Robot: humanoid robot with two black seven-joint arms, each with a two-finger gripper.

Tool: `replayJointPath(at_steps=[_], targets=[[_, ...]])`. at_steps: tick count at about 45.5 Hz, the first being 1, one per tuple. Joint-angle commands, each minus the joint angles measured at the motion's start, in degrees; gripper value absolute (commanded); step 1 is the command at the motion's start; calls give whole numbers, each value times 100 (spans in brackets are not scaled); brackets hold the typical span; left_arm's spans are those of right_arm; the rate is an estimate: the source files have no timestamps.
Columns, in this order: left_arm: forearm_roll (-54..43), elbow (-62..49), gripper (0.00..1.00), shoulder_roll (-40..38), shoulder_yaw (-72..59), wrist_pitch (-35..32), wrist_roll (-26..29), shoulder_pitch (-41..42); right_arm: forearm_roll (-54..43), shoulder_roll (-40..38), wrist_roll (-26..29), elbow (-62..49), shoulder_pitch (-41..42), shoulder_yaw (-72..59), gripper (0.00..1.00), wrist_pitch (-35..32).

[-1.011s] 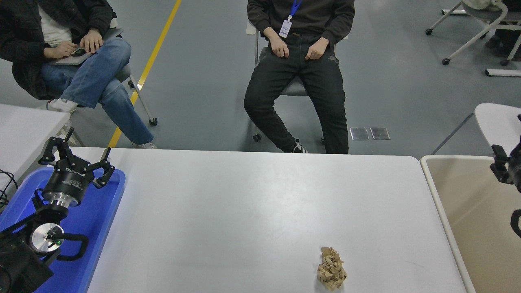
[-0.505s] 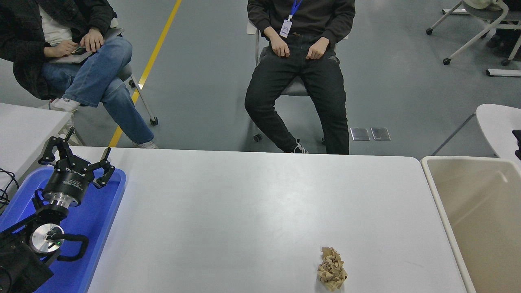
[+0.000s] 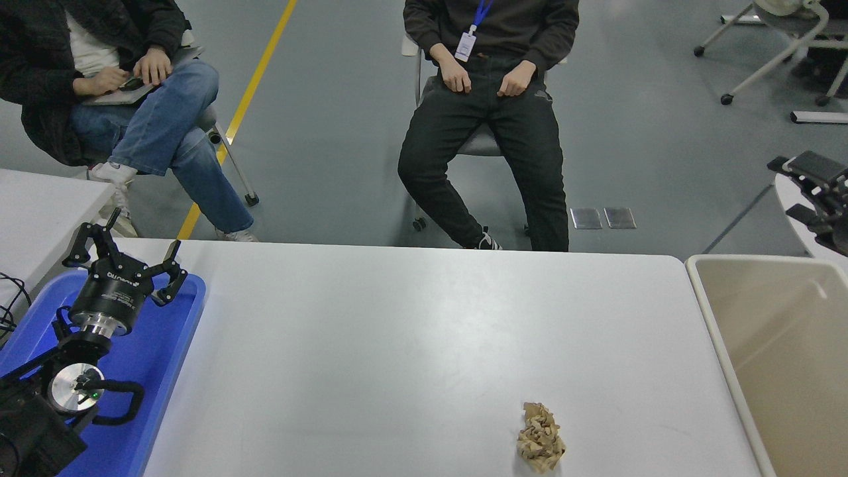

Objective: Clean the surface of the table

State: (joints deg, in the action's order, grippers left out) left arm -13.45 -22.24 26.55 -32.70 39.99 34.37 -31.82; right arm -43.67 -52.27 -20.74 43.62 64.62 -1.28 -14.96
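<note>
One crumpled tan paper wad (image 3: 540,437) lies near the front edge of the table surface (image 3: 397,344), right of centre. At the front left corner, the left gripper (image 3: 126,255) hangs over a blue tray (image 3: 173,338), its fingers spread apart. A beige bin (image 3: 722,344) adjoins the right edge. Farther right, the right gripper (image 3: 811,189) shows partly; its state cannot be told. Two people (image 3: 490,119) sit beyond the far edge.

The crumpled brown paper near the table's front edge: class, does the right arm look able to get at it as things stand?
Probably yes. The crumpled brown paper lies alone on the table surface with nothing around it; the right pincer is raised at the right edge, beyond the beige bin.
</note>
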Motion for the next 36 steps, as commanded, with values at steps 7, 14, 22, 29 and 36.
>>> replayJointPath(at_steps=[7,14,22,29,36], targets=[[0,0,100,-1,0,0,0,0,-703,577,-1,6,1825,-1866,98,-1070],[0,0,100,-1,0,0,0,0,-1214,1087,-106,67,2247,-2385,98,-1228],[0,0,100,-1,0,0,0,0,-1565,1641,-124,348,2617,-2895,98,-1246],[0,0,100,-1,0,0,0,0,-2031,2264,-124,410,2731,-3168,98,-1254],[0,0,100,-1,0,0,0,0,-2137,3072,-132,427,2757,-3660,98,-1342]])
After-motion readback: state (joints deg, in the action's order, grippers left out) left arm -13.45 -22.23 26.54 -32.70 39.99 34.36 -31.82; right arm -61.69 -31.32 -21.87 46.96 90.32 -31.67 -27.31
